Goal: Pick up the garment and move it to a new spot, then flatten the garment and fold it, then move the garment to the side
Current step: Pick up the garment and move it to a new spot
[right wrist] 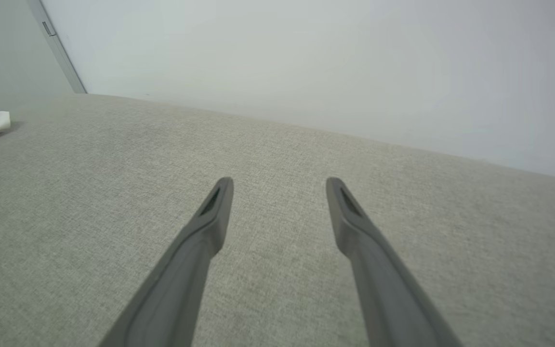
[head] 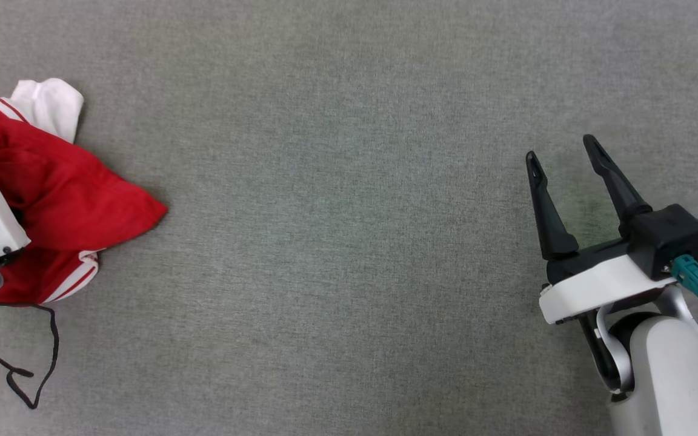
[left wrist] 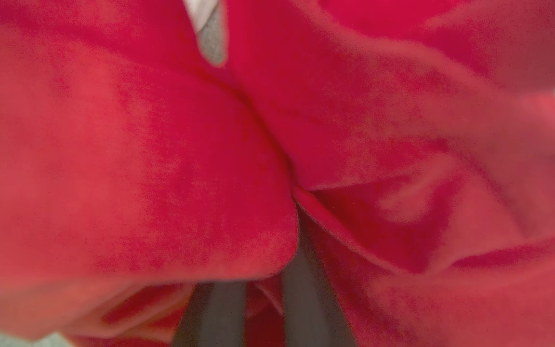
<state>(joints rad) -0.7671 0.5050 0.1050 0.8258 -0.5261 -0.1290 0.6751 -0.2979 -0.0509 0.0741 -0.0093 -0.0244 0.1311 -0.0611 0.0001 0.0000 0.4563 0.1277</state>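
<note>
- Crumpled red jersey T-shirt [head: 64,200], white-sleeved with striped trim, lies at the left end of the grey fabric-covered bench [head: 349,242].
- Left gripper [left wrist: 258,308] is sunk into it, jaws pinched on a red fold.
- Right gripper [head: 560,148] hovers over the bench's right end, jaws apart.

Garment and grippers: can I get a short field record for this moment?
garment: red jersey with white sleeves, crumpled, at the far left of the grey fabric surface
left gripper: jaws closed into the red cloth
right gripper: jaws open, empty, over bare surface at the right
flattening and folding: not yet begun
</note>
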